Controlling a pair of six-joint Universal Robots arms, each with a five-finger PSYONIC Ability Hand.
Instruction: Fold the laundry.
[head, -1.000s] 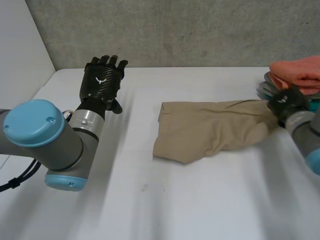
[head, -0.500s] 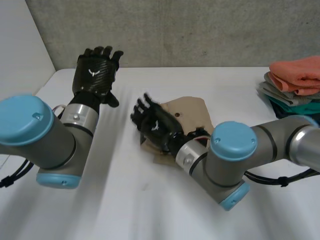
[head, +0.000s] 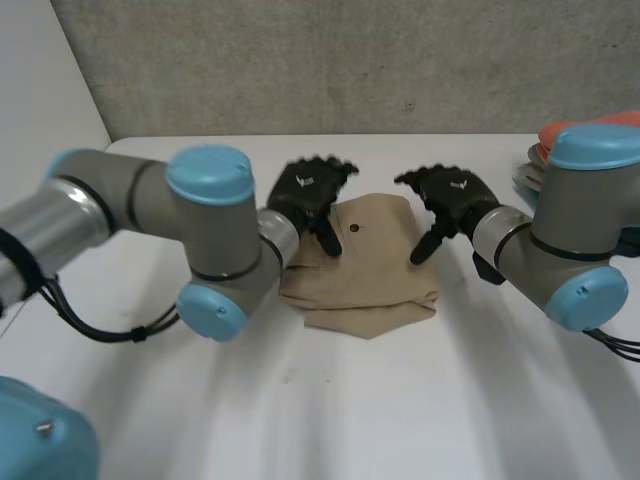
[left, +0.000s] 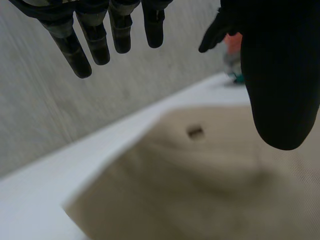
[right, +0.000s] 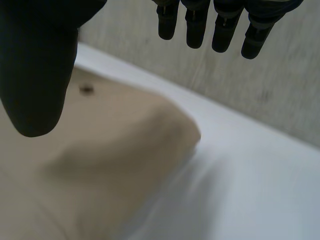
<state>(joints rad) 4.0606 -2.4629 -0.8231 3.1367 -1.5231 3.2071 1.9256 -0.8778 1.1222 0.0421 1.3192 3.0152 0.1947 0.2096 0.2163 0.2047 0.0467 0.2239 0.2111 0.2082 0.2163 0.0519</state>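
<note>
- Our left hand (head: 305, 192) hovers open with straight fingers and holds nothing. The folded beige cloth (head: 365, 270) lies under its thumb.
- Our right hand (head: 455, 195) is spread in the same way and is also empty. The opposite edge of the cloth lies under its thumb.
- Beyond the right hand stands a folded pile (left: 233, 42).
- We think the fold could slide on the table (head: 300, 400) and open, if 1 hand presses before the other.
- We count 2 hands, 1 cloth and 1 pile.
</note>
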